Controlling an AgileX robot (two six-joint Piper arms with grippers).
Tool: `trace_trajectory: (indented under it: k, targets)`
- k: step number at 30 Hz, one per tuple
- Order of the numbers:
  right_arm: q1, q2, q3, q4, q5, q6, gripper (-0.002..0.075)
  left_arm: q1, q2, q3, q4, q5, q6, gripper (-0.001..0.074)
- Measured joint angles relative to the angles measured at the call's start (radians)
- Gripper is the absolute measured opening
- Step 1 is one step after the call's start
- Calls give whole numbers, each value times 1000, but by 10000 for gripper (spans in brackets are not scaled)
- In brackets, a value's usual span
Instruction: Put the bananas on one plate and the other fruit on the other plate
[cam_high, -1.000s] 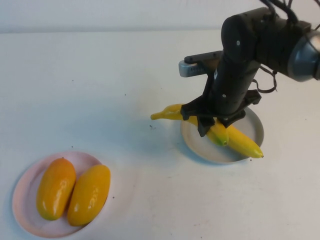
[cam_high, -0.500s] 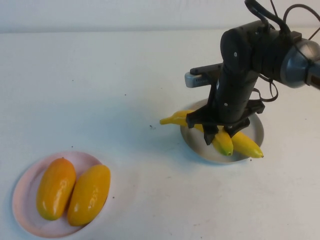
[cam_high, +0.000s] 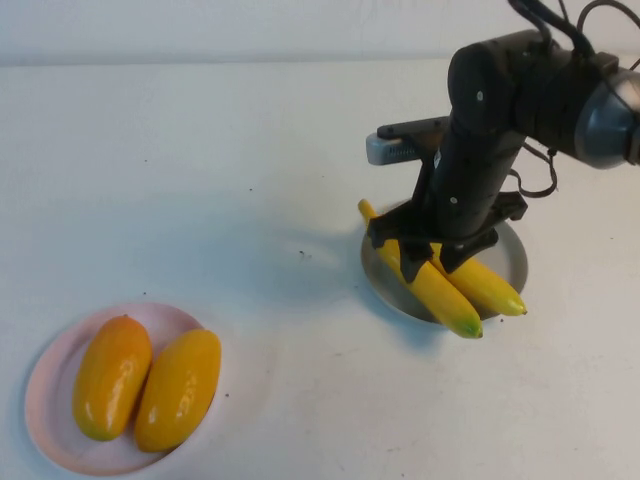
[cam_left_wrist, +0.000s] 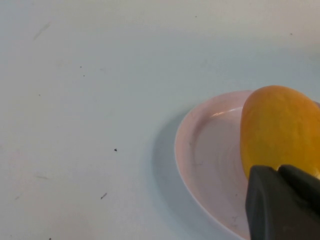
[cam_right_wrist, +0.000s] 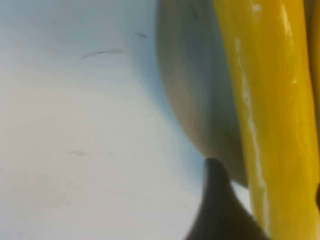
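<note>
The grey-blue plate (cam_high: 512, 250) at the right holds two yellow bananas. One banana (cam_high: 432, 288) lies slanted across it, both ends past the rim. The other banana (cam_high: 490, 286) lies beside it. My right gripper (cam_high: 428, 265) stands over the slanted banana with a finger on each side. In the right wrist view a thin gap shows between one finger (cam_right_wrist: 215, 200) and the banana (cam_right_wrist: 265, 125). The pink plate (cam_high: 50, 440) at the front left holds two orange-yellow fruits (cam_high: 111, 376) (cam_high: 178, 389). My left gripper (cam_left_wrist: 280, 200) shows only in the left wrist view, shut and empty, by one fruit (cam_left_wrist: 280, 130).
The white table (cam_high: 250, 180) lies bare between the two plates. The right arm's black body (cam_high: 480, 140) rises over the grey-blue plate. The plate's rim also shows in the right wrist view (cam_right_wrist: 195, 90).
The slanted banana has swung round from pointing left off the plate to lying diagonally across it, and slid further forward. The right gripper has hardly moved. The fruits on the pink plate are unchanged.
</note>
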Motion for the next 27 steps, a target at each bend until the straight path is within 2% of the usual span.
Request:
trace_trajectory:
  k: [7, 10, 18, 23, 27]
  targets:
    - [0, -147, 1, 48, 0, -90, 76, 0, 0, 0, 0, 0, 0, -4]
    - [0, -247, 33, 50, 0, -97, 13, 0, 0, 0, 0, 0, 0, -4]
    - [0, -621, 233, 94, 19, -100, -13, 0, 0, 0, 0, 0, 0, -4]
    - [0, -793, 312, 85, 21, -266, -15, 0, 0, 0, 0, 0, 0, -4]
    - [0, -861, 413, 43, 21, -317, -15, 0, 0, 0, 0, 0, 0, -4]
